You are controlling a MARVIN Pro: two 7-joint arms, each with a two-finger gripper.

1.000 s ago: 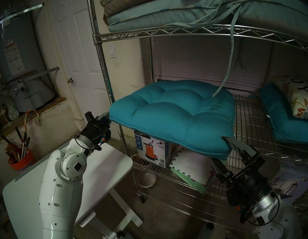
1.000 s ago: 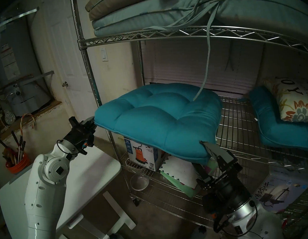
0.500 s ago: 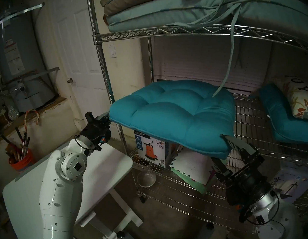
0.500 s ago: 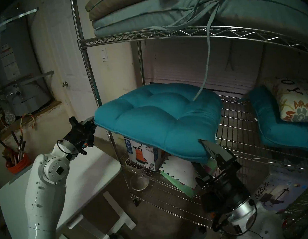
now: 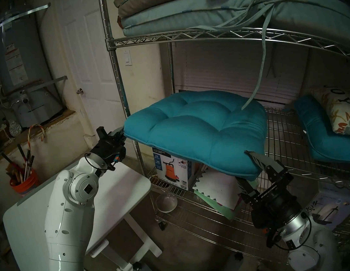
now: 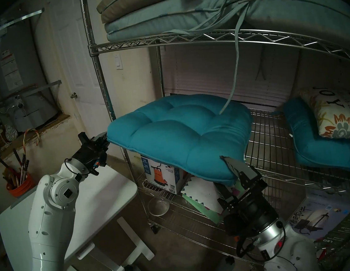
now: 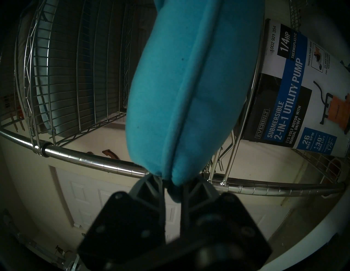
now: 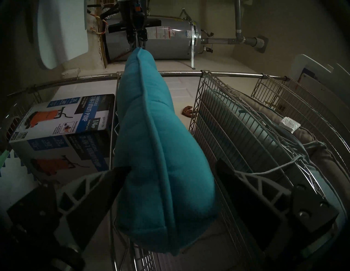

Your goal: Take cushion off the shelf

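Cushion (image 5: 193,134): you're seeing it jutting out past the front of the shelf (image 5: 181,37) middle tier.
Left gripper (image 7: 171,184): it's pinching the cushion's corner for you.
Right gripper (image 8: 170,170): it's gaping wide, straddling the near corner.

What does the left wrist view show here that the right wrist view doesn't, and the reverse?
Left wrist only: the left gripper shut on a corner of the cushion, seen close up.

Right wrist only: the right gripper open, its fingers either side of the cushion's near corner, and the water heater beyond.

Both: the teal cushion edge-on, the wire shelf and the pump box.
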